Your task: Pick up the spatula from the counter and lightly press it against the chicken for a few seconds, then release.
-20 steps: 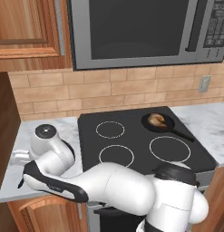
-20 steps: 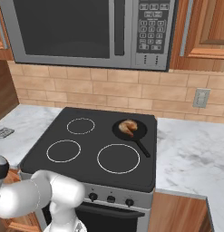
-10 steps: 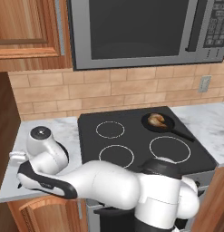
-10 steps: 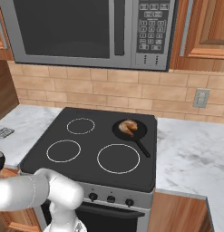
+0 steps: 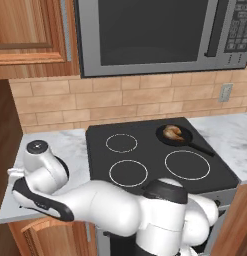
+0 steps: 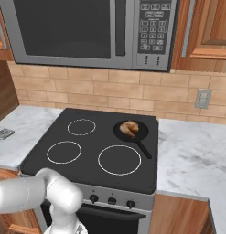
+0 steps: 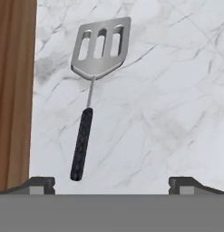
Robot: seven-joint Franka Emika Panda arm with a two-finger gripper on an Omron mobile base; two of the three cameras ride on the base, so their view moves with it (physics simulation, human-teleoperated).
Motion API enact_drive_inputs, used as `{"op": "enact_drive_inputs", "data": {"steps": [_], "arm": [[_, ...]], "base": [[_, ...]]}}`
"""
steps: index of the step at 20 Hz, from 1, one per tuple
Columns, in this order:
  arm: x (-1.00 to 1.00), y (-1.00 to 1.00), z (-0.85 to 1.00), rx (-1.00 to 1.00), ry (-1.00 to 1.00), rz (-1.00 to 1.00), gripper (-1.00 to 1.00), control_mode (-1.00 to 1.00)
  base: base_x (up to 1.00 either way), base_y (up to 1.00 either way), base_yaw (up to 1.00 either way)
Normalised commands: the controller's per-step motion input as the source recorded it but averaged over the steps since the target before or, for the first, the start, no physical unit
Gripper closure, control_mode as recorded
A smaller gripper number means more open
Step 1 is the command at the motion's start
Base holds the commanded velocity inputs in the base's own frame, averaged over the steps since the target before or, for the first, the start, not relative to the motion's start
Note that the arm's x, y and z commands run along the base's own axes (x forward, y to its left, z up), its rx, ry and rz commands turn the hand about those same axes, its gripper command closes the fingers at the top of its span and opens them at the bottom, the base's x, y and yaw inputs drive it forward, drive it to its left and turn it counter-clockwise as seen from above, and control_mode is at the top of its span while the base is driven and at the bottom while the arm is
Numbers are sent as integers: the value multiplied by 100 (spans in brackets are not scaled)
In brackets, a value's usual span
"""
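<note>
jaws – mine, spread wide, empty | slotted spatula – flat on marble tabletop | chicken in frying pan

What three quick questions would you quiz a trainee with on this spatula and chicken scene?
1. True or false: the gripper is shut on the spatula.
2. How many slots does the spatula's blade, lying on the counter, have?
3. The chicken lies: A in the pan, B on the counter, C in the gripper.
Key: 1 false; 2 three; 3 A.
</note>
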Motion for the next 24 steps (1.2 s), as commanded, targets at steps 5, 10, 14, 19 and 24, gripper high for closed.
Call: {"op": "enact_drive_inputs", "data": {"steps": [5,10,14,19,24], "arm": [[12,7,-23,-1,5,-1,-100,-100],[18,8,-23,0,5,0,-100,-100],[20,14,-14,0,2,0,-100,-100],[20,22,-8,-2,1,0,-100,-100],[18,22,-14,-2,2,0,-100,-100]], "base": [[0,0,0],[0,0,0],[0,0,0],[0,0,0],[0,0,0]]}}
